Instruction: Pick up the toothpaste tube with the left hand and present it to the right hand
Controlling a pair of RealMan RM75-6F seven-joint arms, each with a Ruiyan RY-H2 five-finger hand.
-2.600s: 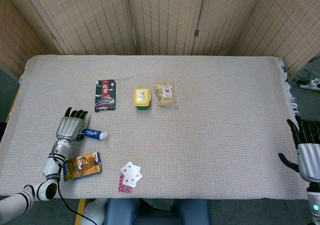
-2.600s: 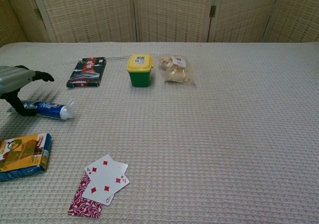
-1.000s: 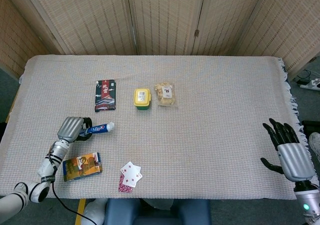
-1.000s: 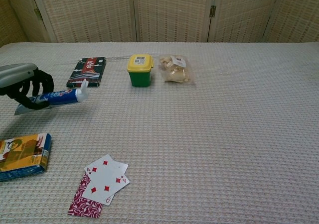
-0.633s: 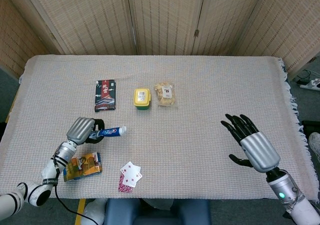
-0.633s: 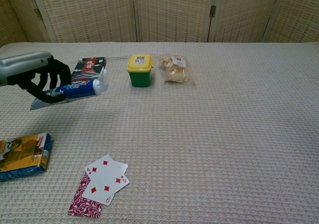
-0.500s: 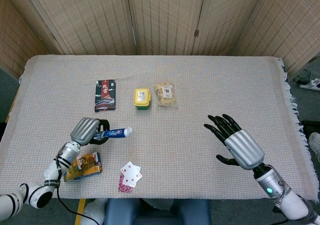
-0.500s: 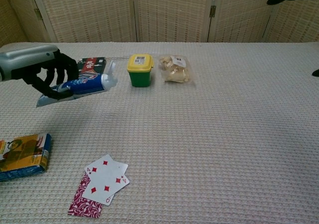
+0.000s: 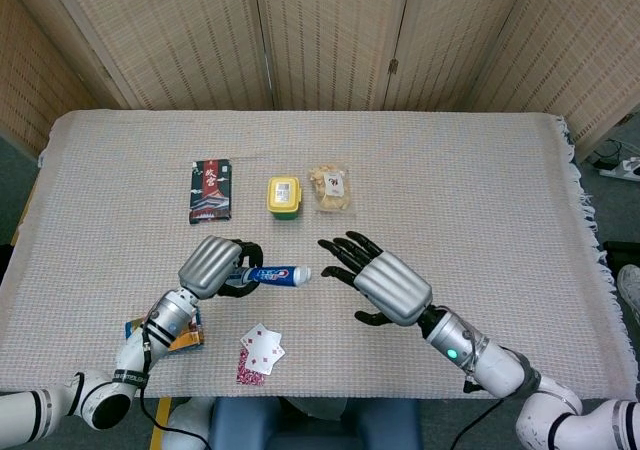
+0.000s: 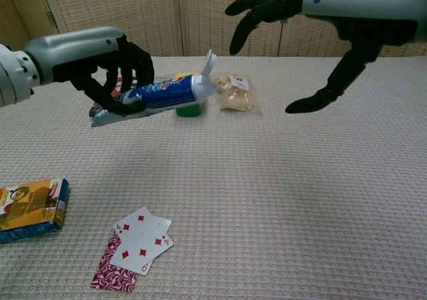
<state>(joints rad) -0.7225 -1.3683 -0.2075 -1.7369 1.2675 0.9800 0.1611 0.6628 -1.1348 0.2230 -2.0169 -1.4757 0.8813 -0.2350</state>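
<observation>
My left hand point(image 9: 216, 266) point(image 10: 110, 65) grips the blue and white toothpaste tube point(image 9: 277, 274) point(image 10: 160, 93) well above the table, the white cap pointing to the right. My right hand point(image 9: 380, 284) point(image 10: 313, 20) hangs just right of the cap with its fingers spread and nothing in it. A small gap separates its fingertips from the cap.
On the cloth-covered table point(image 9: 480, 200) lie a dark booklet point(image 9: 210, 190), a yellow-lidded green tub point(image 9: 284, 197), a bag of snacks point(image 9: 332, 188), a colourful box point(image 10: 30, 209) at the front left, and several playing cards point(image 9: 260, 351) point(image 10: 137, 247).
The left hand has lifted the tube off the table and carried it right toward the centre. The right hand has swung in from the far right to meet it.
</observation>
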